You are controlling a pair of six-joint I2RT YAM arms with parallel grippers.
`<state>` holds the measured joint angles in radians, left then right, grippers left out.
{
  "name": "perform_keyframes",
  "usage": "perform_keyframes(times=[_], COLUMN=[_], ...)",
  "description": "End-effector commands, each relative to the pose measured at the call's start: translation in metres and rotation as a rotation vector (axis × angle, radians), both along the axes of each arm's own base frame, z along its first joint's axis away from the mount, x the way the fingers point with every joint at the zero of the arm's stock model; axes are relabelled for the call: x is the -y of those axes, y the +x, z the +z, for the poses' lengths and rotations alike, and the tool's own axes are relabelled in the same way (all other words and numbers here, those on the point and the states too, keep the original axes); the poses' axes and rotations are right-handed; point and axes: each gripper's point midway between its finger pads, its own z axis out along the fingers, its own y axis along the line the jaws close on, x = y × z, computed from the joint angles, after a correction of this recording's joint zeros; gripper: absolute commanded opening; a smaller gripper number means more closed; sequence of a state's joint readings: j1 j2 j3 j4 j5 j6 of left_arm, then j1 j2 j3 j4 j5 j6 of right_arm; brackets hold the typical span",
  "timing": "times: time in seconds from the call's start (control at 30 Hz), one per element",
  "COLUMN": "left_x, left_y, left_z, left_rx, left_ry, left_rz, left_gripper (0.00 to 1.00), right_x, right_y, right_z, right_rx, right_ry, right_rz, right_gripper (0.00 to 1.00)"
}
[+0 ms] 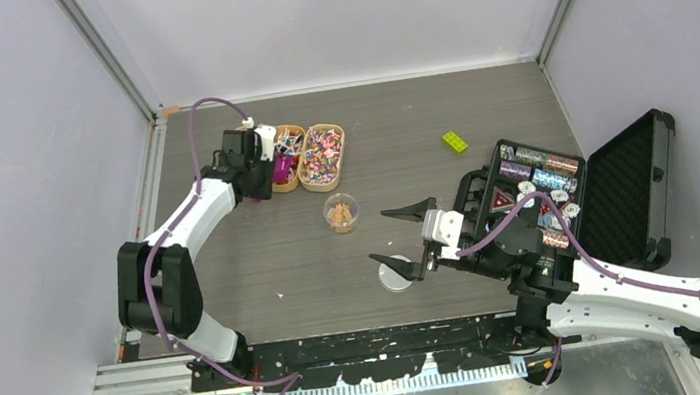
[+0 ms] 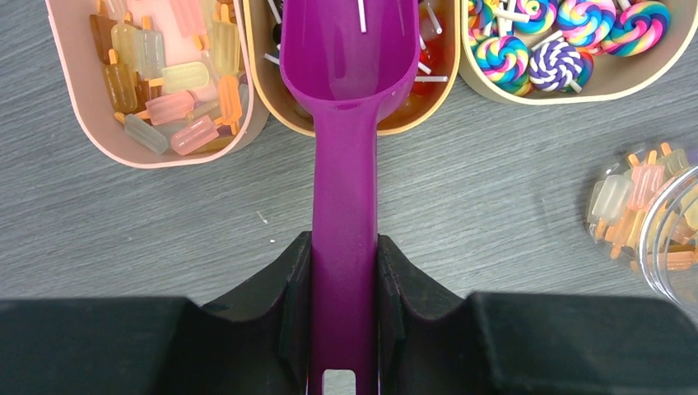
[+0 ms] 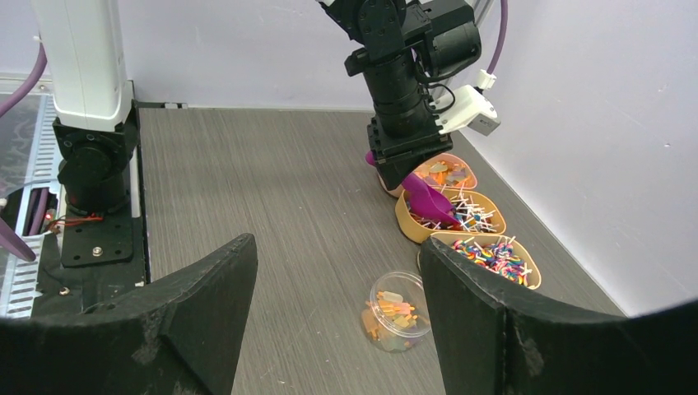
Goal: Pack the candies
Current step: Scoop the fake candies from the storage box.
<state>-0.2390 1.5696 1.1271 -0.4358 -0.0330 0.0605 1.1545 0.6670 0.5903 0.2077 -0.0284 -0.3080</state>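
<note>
A: The scoop [image 2: 346,74] tip is running off frame; the cup [image 2: 658,222] is half cut.
B: Noted; left end effector [image 2: 344,271] is clamping the scoop over candies [image 2: 430,49] in a tray [image 2: 436,100]; right end effector [image 1: 378,236] is hanging wide open.

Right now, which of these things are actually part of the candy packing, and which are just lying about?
Part of the job: the candies, their trays, the purple scoop in the left gripper, the clear cup, the round lid by the right gripper.

Lying about: the yellow-green brick, the black case, its poker chips.
</note>
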Motion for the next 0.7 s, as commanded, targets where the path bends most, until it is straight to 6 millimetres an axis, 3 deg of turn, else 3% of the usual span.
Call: perform_keyframes(times=[0.0,0.3,0.67], left_x=[0.000,-0.002,-0.002], left_y=[0.014,0.012,0.010], left_z=[0.001,-0.010,-0.005], left_rx=[0.041,0.032,0.136], left_ry=[-0.003,-0.002,-0.039], left_rz=[0.009,0.030,0.043], left_gripper=[0.00,0.00,0.00], right_x=[0.002,-0.002,-0.003], right_y=[-0.003,-0.003,-0.003], right_z=[0.013,0.013,0.010], right_rx=[0.022,0.028,0.019], right_ry=[0.043,0.037,0.038], right_rz=[0.010,0.015,0.020], right_gripper=[0.77,0.77,0.77])
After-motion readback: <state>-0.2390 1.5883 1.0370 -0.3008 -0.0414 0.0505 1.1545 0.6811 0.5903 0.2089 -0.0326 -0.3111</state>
